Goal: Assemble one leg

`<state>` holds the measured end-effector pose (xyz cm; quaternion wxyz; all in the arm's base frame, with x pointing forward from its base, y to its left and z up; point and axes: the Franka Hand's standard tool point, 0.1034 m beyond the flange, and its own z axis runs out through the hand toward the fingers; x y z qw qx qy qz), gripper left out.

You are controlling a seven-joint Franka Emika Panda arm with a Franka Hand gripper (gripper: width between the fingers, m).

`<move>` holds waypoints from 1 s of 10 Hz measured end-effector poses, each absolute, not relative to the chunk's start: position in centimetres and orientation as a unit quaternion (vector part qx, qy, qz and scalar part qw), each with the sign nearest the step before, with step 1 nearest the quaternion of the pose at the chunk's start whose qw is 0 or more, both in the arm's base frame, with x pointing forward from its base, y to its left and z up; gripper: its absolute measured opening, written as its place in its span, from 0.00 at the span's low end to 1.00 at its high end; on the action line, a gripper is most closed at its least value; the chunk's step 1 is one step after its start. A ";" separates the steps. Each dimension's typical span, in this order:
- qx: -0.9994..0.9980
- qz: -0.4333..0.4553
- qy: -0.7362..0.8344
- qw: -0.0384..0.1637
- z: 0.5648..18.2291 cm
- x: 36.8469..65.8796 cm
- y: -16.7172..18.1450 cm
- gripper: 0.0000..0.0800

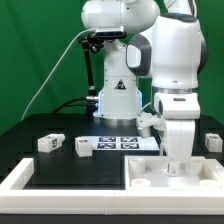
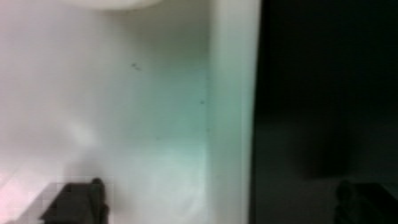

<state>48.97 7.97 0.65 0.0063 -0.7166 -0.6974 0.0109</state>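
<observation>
Exterior view has the white arm point(image 1: 172, 60) bent down at the exterior view's right, its claw point(image 1: 173, 165) low over the large white tray-like panel point(image 1: 205, 175) that lies on the black tabletop point(image 1: 60, 165). No leg is in the claw. One leg point(image 1: 50, 143) lies at the exterior view's left. A second leg point(image 1: 83, 147) sits near it, just beside the marker board point(image 1: 120, 141). A third leg point(image 1: 212, 141) rests at the far right, behind the panel. All three lie apart from the panel and from the claw. A white border strip point(image 1: 15, 180) runs along the front left corner of the tabletop. The wrist view is blurred. It shows pale panel surface point(image 2: 125, 120) on one side and dark tabletop point(image 2: 329, 100) on the other, with the panel's straight edge between them. The two black fingertips point(image 2: 71, 203) stand spread wide, so the claw point(image 2: 217, 203) is released and grasps nothing. A rounded pale shape point(image 2: 111, 4) shows at the frame's edge; I cannot tell what it is.
</observation>
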 end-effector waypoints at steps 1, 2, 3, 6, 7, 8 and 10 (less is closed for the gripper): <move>-0.717 0.011 -0.697 0.006 0.7 49.0 8.0 0.81; -0.724 0.011 -0.690 0.003 1.5 48.7 8.3 0.81; -0.738 0.010 -0.675 -0.004 2.8 48.3 8.8 0.81; -0.798 0.011 -0.602 -0.027 7.0 47.1 11.2 0.81; -0.809 0.014 -0.586 -0.029 7.3 46.7 11.5 0.81; -0.811 0.014 -0.584 -0.028 7.2 46.7 11.4 0.81; -0.823 0.014 -0.566 -0.028 7.1 46.7 11.5 0.81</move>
